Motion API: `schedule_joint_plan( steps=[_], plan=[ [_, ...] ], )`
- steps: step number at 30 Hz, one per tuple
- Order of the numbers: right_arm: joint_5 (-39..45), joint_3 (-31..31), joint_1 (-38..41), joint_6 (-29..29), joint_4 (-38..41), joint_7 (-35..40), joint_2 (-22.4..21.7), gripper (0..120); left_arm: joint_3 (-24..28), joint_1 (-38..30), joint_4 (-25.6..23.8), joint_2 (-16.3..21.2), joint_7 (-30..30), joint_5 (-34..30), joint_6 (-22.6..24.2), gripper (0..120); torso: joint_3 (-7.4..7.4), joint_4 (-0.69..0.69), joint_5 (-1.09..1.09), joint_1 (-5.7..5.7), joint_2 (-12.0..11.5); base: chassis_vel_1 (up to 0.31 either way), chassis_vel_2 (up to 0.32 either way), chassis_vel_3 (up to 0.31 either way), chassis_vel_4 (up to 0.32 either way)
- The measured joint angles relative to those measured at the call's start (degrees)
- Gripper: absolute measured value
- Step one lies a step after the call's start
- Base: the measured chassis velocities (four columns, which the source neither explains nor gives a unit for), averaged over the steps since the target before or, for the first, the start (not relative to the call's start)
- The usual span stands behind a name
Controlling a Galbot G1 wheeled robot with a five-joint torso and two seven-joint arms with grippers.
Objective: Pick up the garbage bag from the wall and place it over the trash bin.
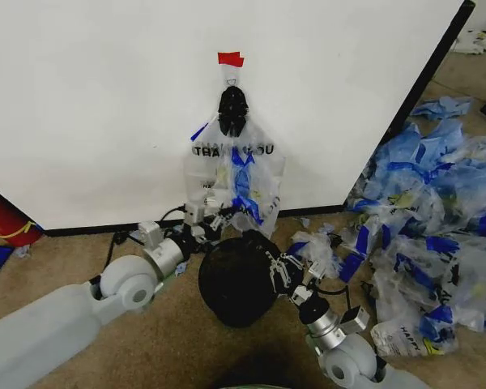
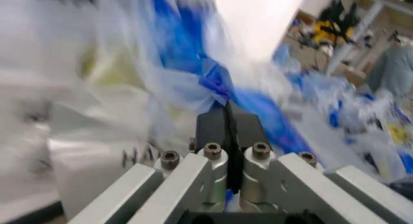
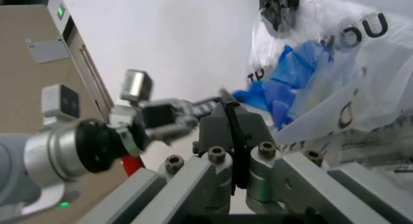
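Head view, trash bin [image 1: 239, 279] below hanging garbage bag [image 1: 235, 174]

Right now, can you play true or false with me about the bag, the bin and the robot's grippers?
1. The bag hangs on the wall. True.
2. The bin stands below the bag. True.
3. The bag already covers the bin. False: it is up on the wall.
4. The left gripper is at the bag's bottom edge. True.
5. The right gripper is up by the red tape. False: it is beside the bin.
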Motion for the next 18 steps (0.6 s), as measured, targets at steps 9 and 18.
schedule_joint_plan(
  steps=[9, 18],
  plan=[
    [0.5, 0.3, 0.1, 0.2, 0.4, 0.1, 0.1, 0, -15.9, 16.3, -6.7, 3.7, -1.4, 2.8, 0.1, 0, 0.0, 0.0, 0.0, 0.0, 0.0, 0.0, 0.0, 0.0, 0.0],
    [0.1, 2.2, -1.9, 0.7, 1.5, -0.2, -0.5, 0, -18.0, 20.6, -9.6, -0.9, -8.2, 6.4, -0.9, 0, 0.0, -0.02, -0.01, 0.0, 0.0, 0.0, 0.0, 0.0, 0.0]
  ],
)
